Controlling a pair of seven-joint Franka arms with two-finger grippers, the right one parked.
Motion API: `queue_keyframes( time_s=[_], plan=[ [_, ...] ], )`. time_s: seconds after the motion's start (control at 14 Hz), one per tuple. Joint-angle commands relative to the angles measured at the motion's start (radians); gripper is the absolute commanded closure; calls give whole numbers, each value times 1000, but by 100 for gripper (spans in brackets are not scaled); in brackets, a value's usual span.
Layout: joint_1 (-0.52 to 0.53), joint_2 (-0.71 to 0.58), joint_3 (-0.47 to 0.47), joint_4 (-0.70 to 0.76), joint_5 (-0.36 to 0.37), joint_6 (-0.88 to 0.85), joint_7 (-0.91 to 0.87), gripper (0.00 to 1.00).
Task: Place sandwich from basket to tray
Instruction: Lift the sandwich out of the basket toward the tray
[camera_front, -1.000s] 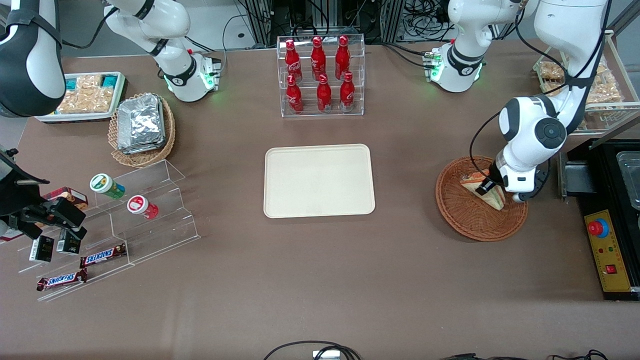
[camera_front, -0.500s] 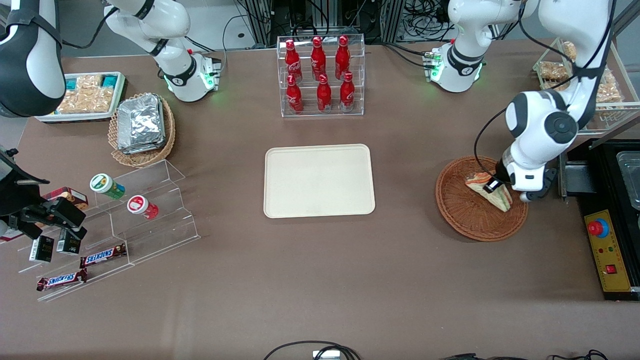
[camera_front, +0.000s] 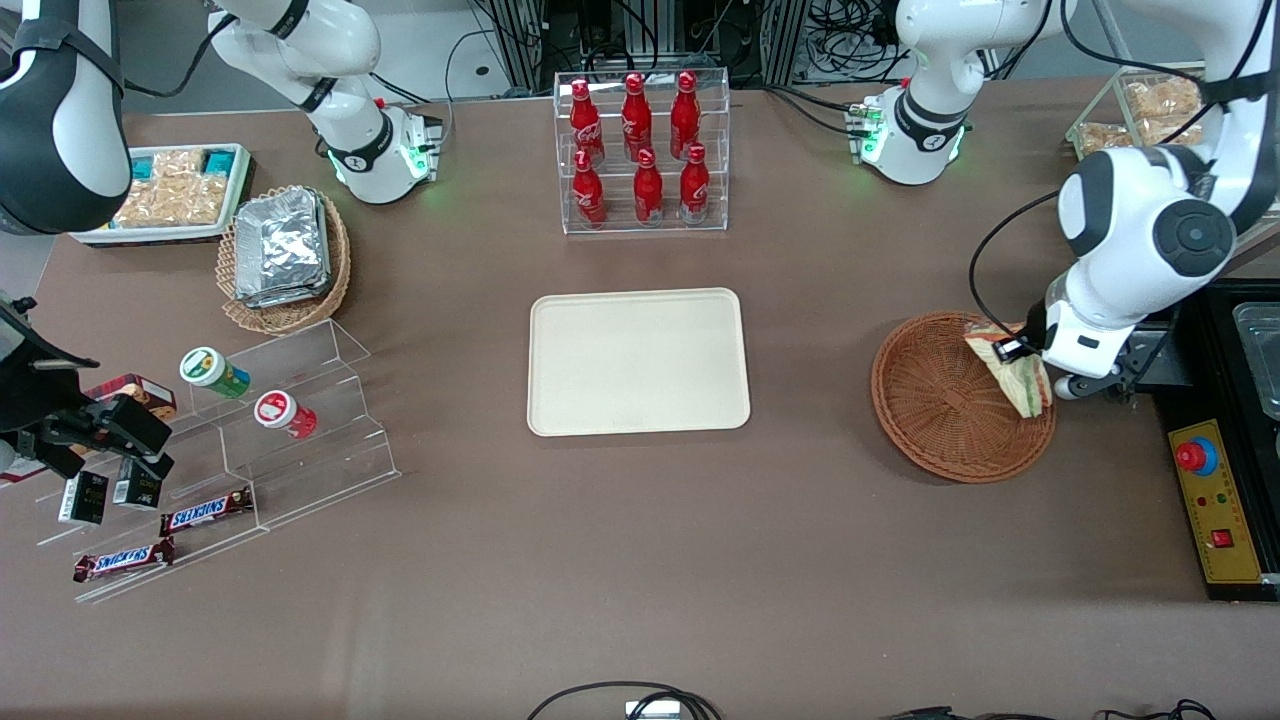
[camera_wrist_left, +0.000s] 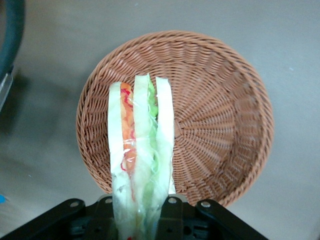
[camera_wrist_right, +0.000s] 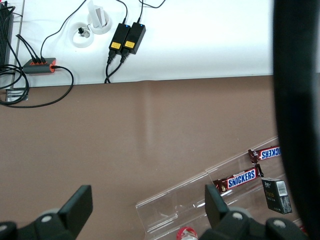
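- Worktop (camera_front: 640, 560): brown surface carrying all items. The working arm stands at one end of it, beside a black control box (camera_front: 1215, 500) at the worktop edge.
- Tray (camera_front: 638, 362): cream rectangle at the middle of the worktop, nothing on it. It lies well apart from the basket, toward the parked arm's end. Placement is not yet done.
- Basket (camera_front: 945, 415): round reddish-brown wicker, near the working arm's end of the worktop. In the wrist view the basket (camera_wrist_left: 220, 125) shows bare weave under the hanging sandwich.
- Sandwich (camera_front: 1012, 372): clear-wrapped wedge, held above the basket rim on the side nearest the control box. In the wrist view the sandwich (camera_wrist_left: 141, 150) hangs edge-on, bread and orange and green filling layers running away from the pincer.
- Pincer (camera_front: 1012, 350): closed on the sandwich at its upper end. In the wrist view the pincer (camera_wrist_left: 142, 217) has its fingers set close together on the wrapped end, with only the width of the wedge between them.
- Risk, slip: the grip sits at one end of the wedge and on smooth wrap; a fast sideways carry could let the sandwich swing or slide out.
- Risk, crush: the soft bread may deform under a tight grip.
- Risk, snag: a low carry could catch the hanging tip on the basket rim.
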Motion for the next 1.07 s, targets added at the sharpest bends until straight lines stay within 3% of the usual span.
queue_keyframes(
  time_s=[0.0, 0.5, 1.0],
  plan=[
    [-27, -13, -59, 45, 30, -44, 57, 100],
    [-27, 7, -328, 125, 48, -73, 51, 100],
    [-31, 112, -556, 145, 53, -61, -156, 100]
  ],
)
